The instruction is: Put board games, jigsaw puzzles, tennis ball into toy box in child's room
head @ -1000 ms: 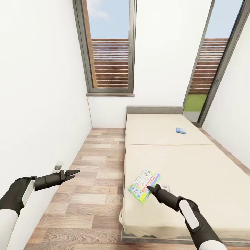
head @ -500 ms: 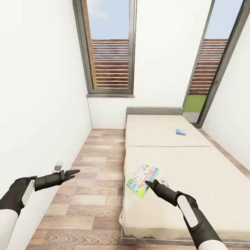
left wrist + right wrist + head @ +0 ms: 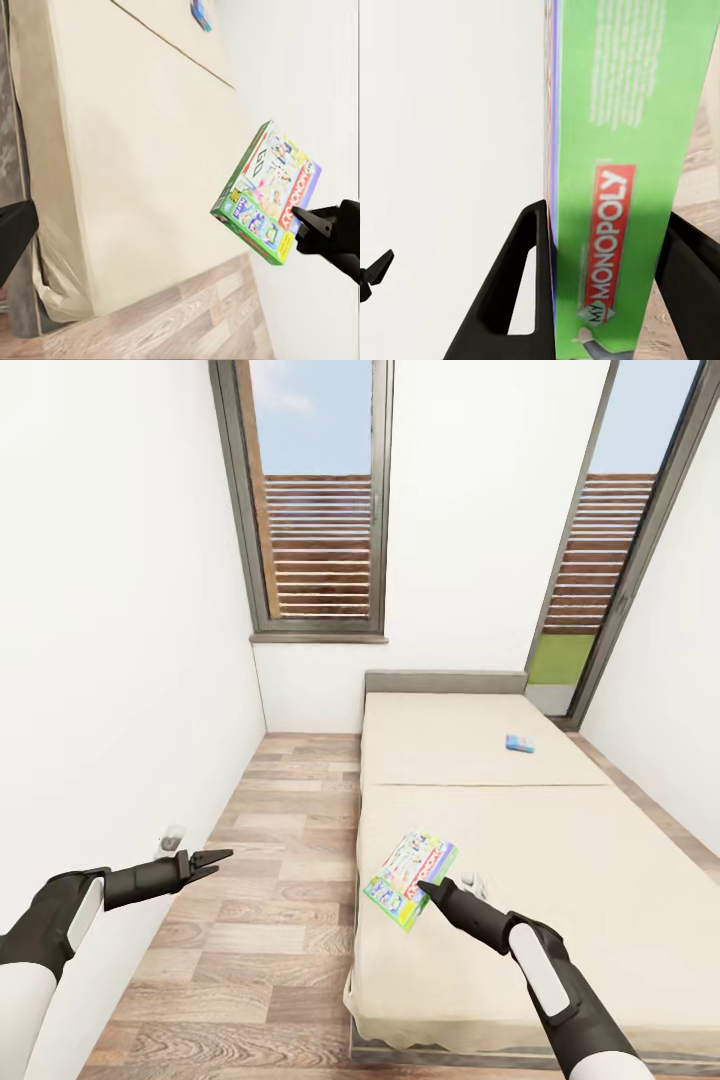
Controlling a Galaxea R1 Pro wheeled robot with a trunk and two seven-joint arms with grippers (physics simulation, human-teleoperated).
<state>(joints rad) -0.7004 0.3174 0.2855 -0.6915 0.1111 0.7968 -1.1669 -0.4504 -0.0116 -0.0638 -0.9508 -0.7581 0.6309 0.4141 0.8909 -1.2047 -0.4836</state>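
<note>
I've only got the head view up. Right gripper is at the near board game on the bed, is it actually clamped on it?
Observer: Yes. In the right wrist view the right gripper has a finger on each side of the green Monopoly box, gripping it by its thin edge.
Operator: Is the box off the mattress?
Observer: In the left wrist view the box appears held up over the bed rather than lying flat.
Operator: And the left gripper, carrying anything?
Observer: No. The left wrist view shows one dark fingertip with nothing against it.
</note>
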